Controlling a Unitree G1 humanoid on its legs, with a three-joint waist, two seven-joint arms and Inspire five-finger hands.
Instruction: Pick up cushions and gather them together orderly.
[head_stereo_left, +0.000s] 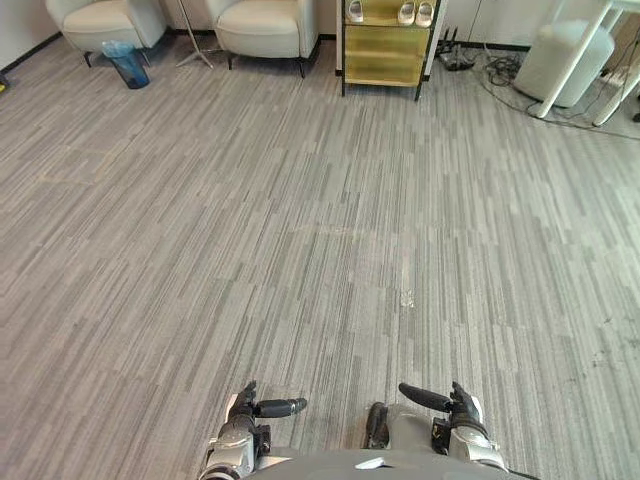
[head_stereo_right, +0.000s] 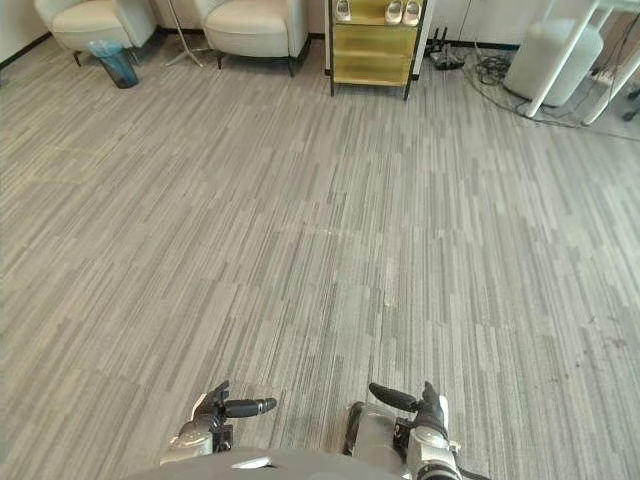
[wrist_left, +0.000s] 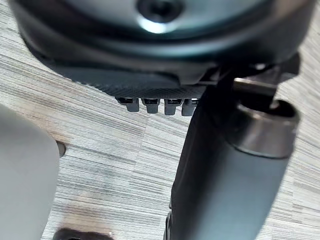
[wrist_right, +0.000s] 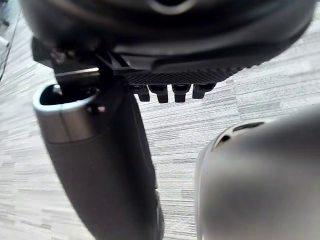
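Left hand (head_stereo_left: 243, 412) is hanging low at the near edge of the head view, thumb sticking out toward the robot's right, fingers relaxed, holding nothing. Right hand (head_stereo_left: 458, 410) is mirroring it just across, thumb pointing toward the robot's left, also slack and gripping nothing. Both are hovering over grey striped carpet (head_stereo_left: 320, 230), apart from each other. In each wrist view the hand's thumb is standing out straight with the finger row beside it, carpet showing past them.

Cushions: cannot tell where they are lying.

Far end of the room: two cream armchairs, one (head_stereo_left: 262, 25) near the middle, the other (head_stereo_left: 100, 20) further to the left. A blue bin (head_stereo_left: 127, 62) is standing on the carpet just in front of the further-left chair. A yellow cabinet (head_stereo_left: 383, 50) is sitting right of the chairs, with white shoes (head_stereo_left: 415, 12) resting on top. A white rounded unit (head_stereo_left: 565, 55) is standing at far right, with cables (head_stereo_left: 500, 68) trailing on the floor between it and the cabinet.
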